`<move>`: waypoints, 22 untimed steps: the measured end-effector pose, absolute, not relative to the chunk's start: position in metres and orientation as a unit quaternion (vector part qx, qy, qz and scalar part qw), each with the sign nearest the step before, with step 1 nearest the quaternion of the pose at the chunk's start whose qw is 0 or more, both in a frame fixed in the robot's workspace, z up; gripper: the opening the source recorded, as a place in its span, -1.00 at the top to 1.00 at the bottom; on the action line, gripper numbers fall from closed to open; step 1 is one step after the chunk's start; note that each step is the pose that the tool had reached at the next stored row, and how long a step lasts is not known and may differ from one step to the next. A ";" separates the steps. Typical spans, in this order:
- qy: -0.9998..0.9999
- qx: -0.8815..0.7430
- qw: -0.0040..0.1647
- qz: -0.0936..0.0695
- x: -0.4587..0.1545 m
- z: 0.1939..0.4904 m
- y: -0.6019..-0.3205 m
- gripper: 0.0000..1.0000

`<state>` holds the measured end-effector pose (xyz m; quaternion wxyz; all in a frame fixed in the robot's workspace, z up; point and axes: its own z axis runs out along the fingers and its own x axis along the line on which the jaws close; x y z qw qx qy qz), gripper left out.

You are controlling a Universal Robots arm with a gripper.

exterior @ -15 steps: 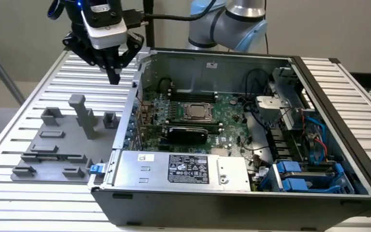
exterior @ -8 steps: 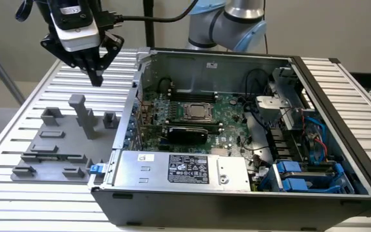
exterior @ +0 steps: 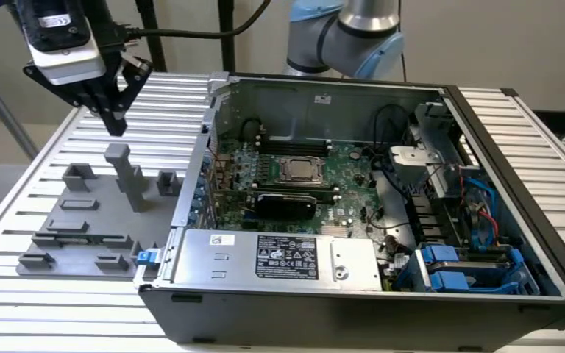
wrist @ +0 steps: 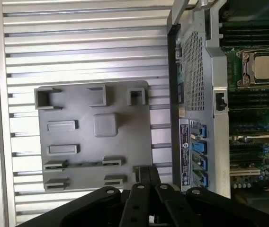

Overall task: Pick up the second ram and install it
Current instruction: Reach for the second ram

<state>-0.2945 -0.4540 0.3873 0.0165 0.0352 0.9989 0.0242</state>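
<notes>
Wrist view shows the second ram (wrist: 85, 164) in the grey holder (wrist: 125, 127), gripper (wrist: 147, 171) closed, empty.

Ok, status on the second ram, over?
Gripper shut, hovering above the grey holder tray, outside the case. Second ram lying in its tray holders, untouched. Tall grey post stands on the tray, apart from the ram.

Looking in on a robotics lab, no question. Ribbed aluminium worktop (exterior: 27, 294) carrying an opened computer case (exterior: 361, 316), motherboard (exterior: 352, 198) bared, right beside a grey fixture plate (exterior: 106, 220) of holder blocks. Pale-blue robot arm (exterior: 356, 37) behind, black end effector (exterior: 115, 126) under a cabled camera housing up top. Plain pale wall at the back.
</notes>
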 end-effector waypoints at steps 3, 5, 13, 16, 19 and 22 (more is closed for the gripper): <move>0.999 0.035 0.016 0.024 -0.308 0.384 -0.456 1.00; 0.999 0.035 0.016 0.024 -0.317 0.382 -0.458 1.00; 0.999 0.035 0.016 0.024 -0.353 0.368 -0.461 1.00; 0.999 0.035 0.016 0.024 -0.367 0.363 -0.462 1.00; 0.999 0.035 0.016 0.024 -0.381 0.358 -0.463 1.00; 0.999 0.035 0.016 0.024 -0.389 0.354 -0.463 1.00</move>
